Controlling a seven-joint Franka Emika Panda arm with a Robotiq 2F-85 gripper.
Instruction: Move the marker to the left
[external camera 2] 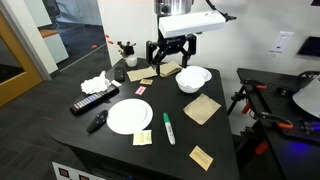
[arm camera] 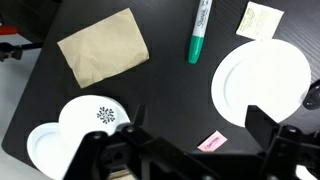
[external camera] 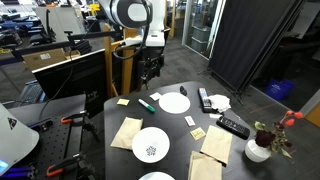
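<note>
The marker (arm camera: 199, 32) is a slim white pen with a green cap. It lies flat on the black table (arm camera: 160, 95), between a tan napkin (arm camera: 103, 47) and a plain white plate (arm camera: 262, 80). It also shows in both exterior views (external camera: 146, 105) (external camera 2: 168, 128). My gripper (arm camera: 197, 135) is open and empty. It hangs above the table, well clear of the marker, in both exterior views (external camera: 150, 76) (external camera 2: 170, 62). A small pink note (arm camera: 212, 141) lies on the table below the jaws.
Another plain plate (arm camera: 97, 118), a yellow sticky note (arm camera: 261, 19), a white bowl (external camera 2: 193, 78), two black remotes (external camera 2: 92, 101) (external camera 2: 97, 121), a crumpled tissue (external camera 2: 96, 83), more napkins (external camera: 215, 145) and a flower vase (external camera: 258, 150) share the table.
</note>
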